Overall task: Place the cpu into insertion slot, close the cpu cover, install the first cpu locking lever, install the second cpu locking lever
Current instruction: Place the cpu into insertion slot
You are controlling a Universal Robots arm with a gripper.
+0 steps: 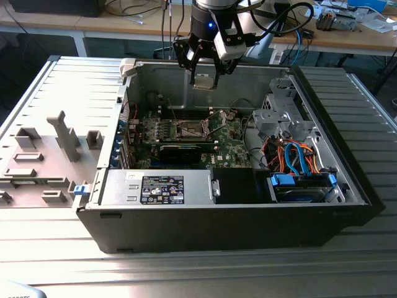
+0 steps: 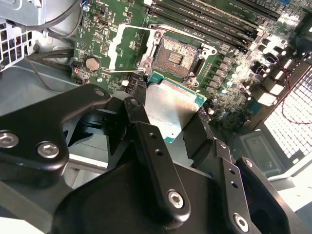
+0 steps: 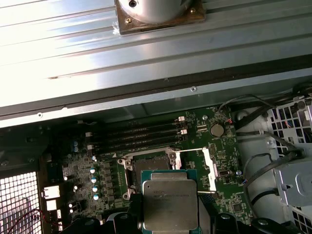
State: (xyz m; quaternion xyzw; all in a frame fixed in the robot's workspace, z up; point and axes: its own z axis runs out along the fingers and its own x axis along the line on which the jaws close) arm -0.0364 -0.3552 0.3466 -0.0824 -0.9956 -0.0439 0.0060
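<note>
Looking over the feeds, I start with the ribbed metal tabletop and the open computer case lying on its side on it. That puts the green circuit board flat and facing up at the arm.

The pincer hangs inside the case opening, well above the board. It is clamped on the cpu, with its black fingers pressing on two opposite edges. I judge the edge grip is there to spare the chip's underside. The chip is held roughly level, with its silver-grey top towards the first wrist view, so the contact side faces the board.

Beneath the pincer and a little to one side of the slot, the cpu cover is swung back on its hinge. Its square window lies over bare board, not over the socket. That leaves the insertion slot uncovered, which I take to be why it is folded away.

The slot sits below the pincer and slightly ahead of it. In both wrist views the held chip overlaps the slot's near edge but does not sit squarely over it. Chip and slot are apart, so nothing is seated yet. The row of long memory slots lies just beyond the socket, farther from the pincer.
</note>
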